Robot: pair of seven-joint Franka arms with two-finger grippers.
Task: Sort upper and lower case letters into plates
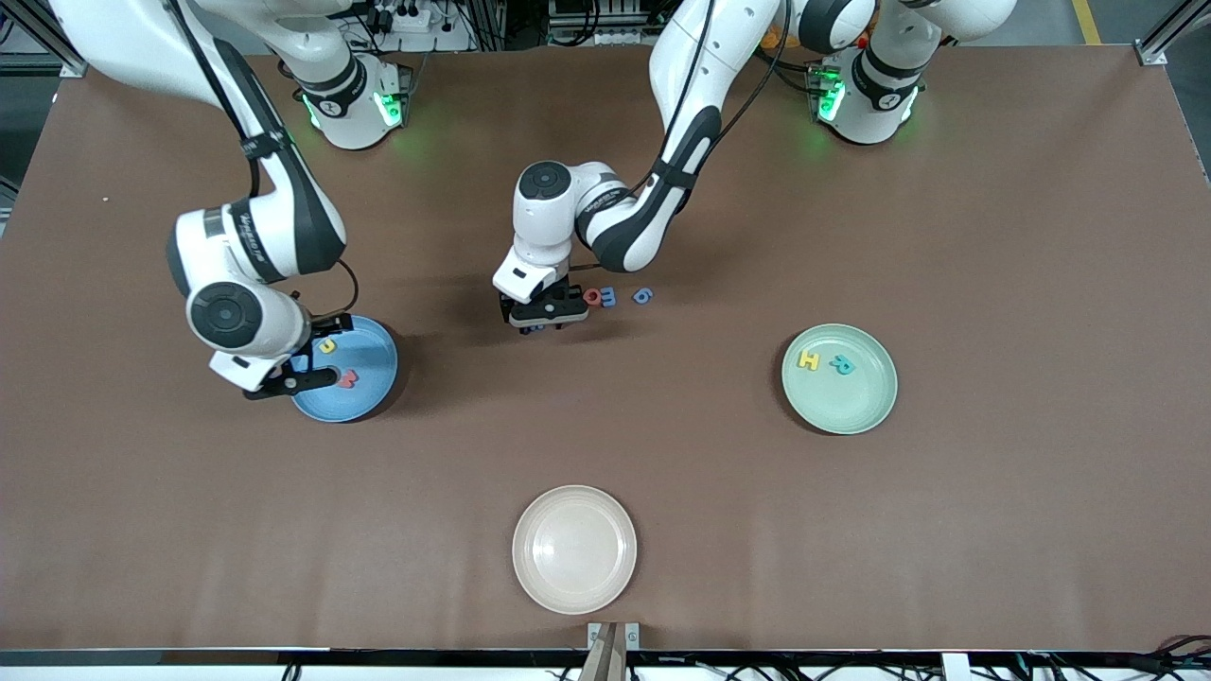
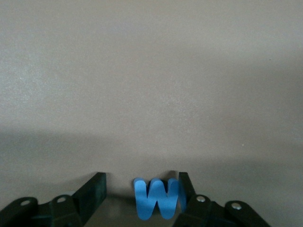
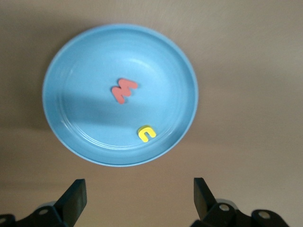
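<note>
A wide worktop (image 1: pixel 993 236) covered in matte brown sheeting fills the scene (evenly lit from above), with metal frame posts (image 1: pixel 1168 28) and cables (image 1: pixel 416 19) along its upper edge

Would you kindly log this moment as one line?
left gripper: around blue W, table | right gripper: open over blue plate

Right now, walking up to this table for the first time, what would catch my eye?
Two white arms reaching in: the left gripper is down at mid-table around a blue W, and the right gripper, open, hangs over the blue plate holding a red letter and a yellow one.
</note>
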